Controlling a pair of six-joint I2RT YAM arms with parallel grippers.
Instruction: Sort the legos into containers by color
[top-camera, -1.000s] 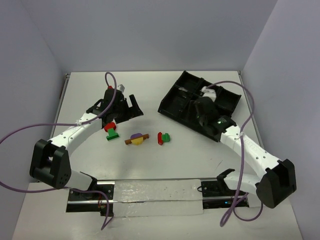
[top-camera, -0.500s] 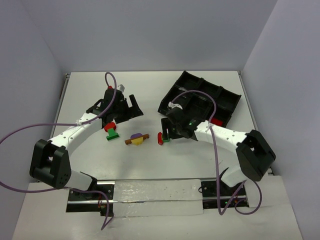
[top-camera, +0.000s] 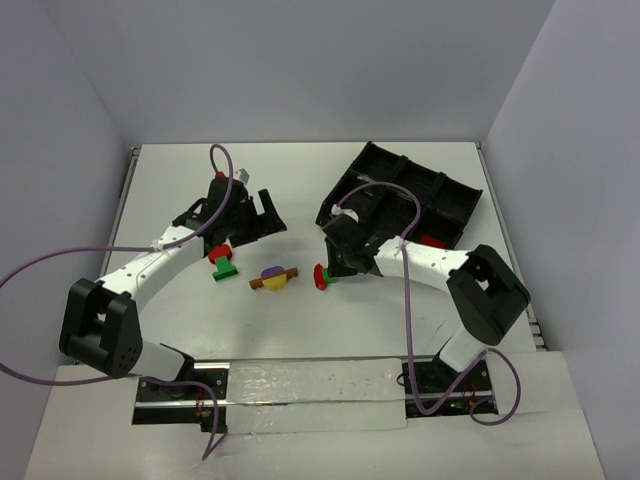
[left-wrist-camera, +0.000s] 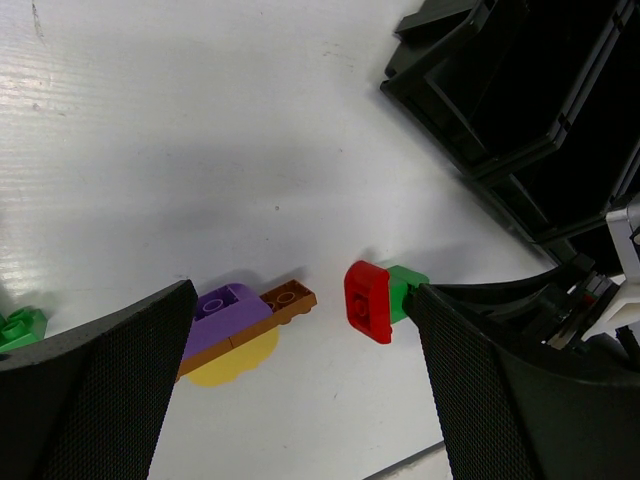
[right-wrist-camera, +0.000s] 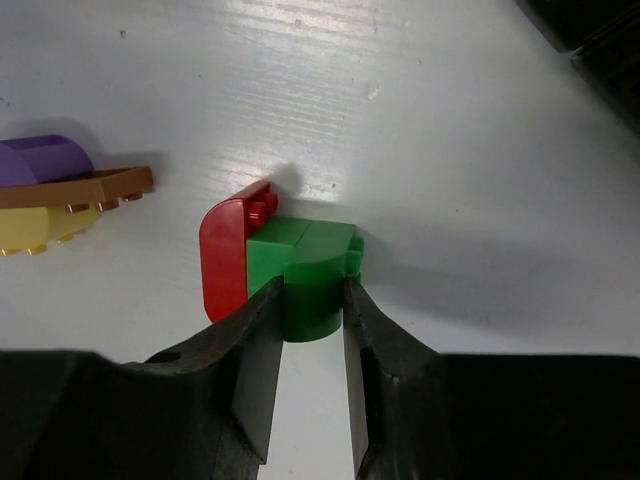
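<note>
A red-and-green lego cluster (right-wrist-camera: 285, 270), made of a rounded red plastic piece stuck upright against a green brick with a rounded end, is recorded lying on the white table (top-camera: 300, 170). It is located near the table's middle, just in front of the black plastic divided tray (top-camera: 450, 200) and not touching it. The green brick is clamped between the two black fingers of the right gripper (right-wrist-camera: 310, 300), one pressed against each side, while the cluster rests on the table surface. The right arm is extended leftward from its base, with the wrist held low over the table. A small red piece (top-camera: 432, 241) is seen at the tray's near edge; its compartment cannot be told. A purple, brown and yellow lego cluster (top-camera: 273, 278) is noted left of the gripped cluster, apart from it. A second red-and-green cluster (top-camera: 222, 262) lies further left. The left gripper (top-camera: 268, 212) is held behind it, its jaws wide apart.
</note>
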